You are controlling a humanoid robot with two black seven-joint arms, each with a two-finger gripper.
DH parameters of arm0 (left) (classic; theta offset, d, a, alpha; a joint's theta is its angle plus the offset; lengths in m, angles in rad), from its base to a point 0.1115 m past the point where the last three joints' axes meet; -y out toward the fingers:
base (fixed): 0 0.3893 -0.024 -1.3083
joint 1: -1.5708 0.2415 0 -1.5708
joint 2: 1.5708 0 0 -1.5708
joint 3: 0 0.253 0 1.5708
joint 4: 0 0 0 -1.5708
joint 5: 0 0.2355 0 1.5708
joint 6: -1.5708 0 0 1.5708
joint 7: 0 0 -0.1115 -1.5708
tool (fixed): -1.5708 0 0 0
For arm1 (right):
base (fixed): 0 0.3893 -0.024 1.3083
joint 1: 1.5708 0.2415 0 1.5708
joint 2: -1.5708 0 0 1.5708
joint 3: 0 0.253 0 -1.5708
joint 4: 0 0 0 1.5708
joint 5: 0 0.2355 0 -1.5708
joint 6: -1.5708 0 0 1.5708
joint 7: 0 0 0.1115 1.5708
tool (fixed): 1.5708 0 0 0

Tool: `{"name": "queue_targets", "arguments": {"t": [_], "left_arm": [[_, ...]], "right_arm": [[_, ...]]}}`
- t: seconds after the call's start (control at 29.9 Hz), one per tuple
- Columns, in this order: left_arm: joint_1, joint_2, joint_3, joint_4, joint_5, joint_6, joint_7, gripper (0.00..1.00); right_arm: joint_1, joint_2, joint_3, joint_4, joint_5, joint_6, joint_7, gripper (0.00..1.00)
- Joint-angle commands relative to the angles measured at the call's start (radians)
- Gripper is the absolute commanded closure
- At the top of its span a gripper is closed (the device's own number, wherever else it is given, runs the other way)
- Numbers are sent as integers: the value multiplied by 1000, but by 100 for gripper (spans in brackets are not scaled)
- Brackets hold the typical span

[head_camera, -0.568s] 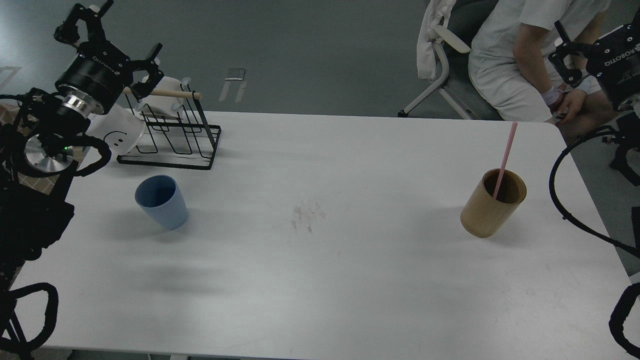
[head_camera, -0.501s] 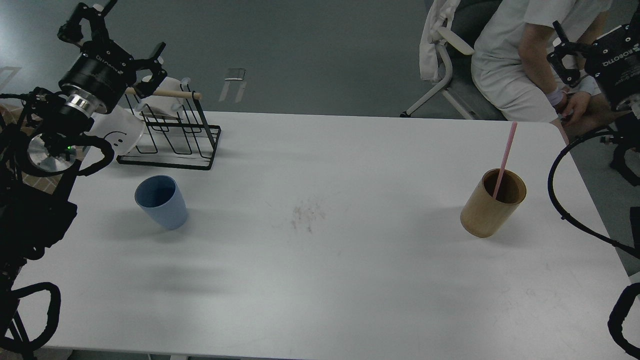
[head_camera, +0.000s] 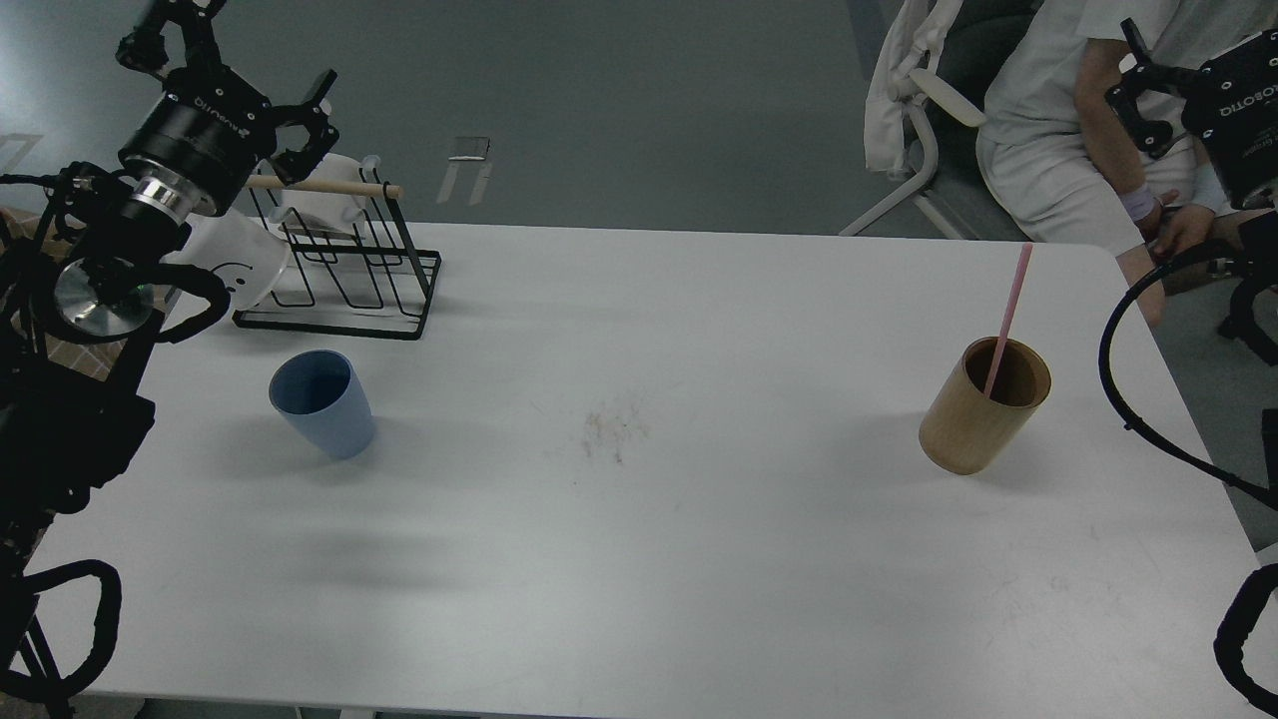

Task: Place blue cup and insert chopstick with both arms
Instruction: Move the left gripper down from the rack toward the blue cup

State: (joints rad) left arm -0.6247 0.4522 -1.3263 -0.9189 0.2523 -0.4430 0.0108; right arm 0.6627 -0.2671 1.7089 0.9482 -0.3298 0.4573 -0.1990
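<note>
The blue cup [head_camera: 321, 402] stands upright on the white table [head_camera: 639, 519] at the left, open end up. The pink chopstick [head_camera: 1009, 312] leans inside the tan wooden cylinder [head_camera: 983, 406] at the right. My left gripper [head_camera: 240, 68] is open and empty, raised above the back left corner over the black wire rack [head_camera: 344, 270], well behind the cup. My right gripper [head_camera: 1193, 35] is raised at the far right edge, above and behind the cylinder. Only one of its fingers [head_camera: 1138, 90] shows, spread wide from the body, holding nothing.
A white smiley mug [head_camera: 232, 268] sits by the rack, partly behind my left arm. A seated person [head_camera: 1088, 120] and a chair [head_camera: 924, 140] are behind the table's far right corner. A faint stain [head_camera: 611, 424] marks the table's middle.
</note>
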Motion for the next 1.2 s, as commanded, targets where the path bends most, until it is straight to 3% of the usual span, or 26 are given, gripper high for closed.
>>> {"name": "queue_targets", "arguments": {"t": [0.0, 0.3, 0.43, 0.57, 0.84, 0.9, 1.1, 1.17], "left_arm": [[10, -4, -1, -8, -1, 0, 0, 2], [40, -6, 1, -54, 2, 1, -5, 2], [104, 0, 1, -185, 15, 39, -95, 2], [187, 19, -2, -265, 48, 50, -104, 2], [431, 239, -66, -535, 169, 133, -112, 3], [505, 345, -120, -619, 263, 121, -117, 3], [545, 554, -128, -635, 621, 31, -124, 3], [545, 600, -131, -640, 752, 7, -153, 4]], "right_arm": [[1, -4, -2, 14, 0, 3, 0, 0], [-40, -4, 0, 80, 0, 1, 1, 0], [-80, -4, 0, 113, 0, 3, 1, 0], [-114, -4, 0, 138, 0, 4, 1, 0], [-155, -20, 15, 165, 0, 4, 1, 0], [-157, -20, 28, 175, 0, 4, 1, 0], [-155, -15, 29, 191, 0, 4, 1, 0], [-155, -15, 29, 198, 0, 4, 1, 0]]}}
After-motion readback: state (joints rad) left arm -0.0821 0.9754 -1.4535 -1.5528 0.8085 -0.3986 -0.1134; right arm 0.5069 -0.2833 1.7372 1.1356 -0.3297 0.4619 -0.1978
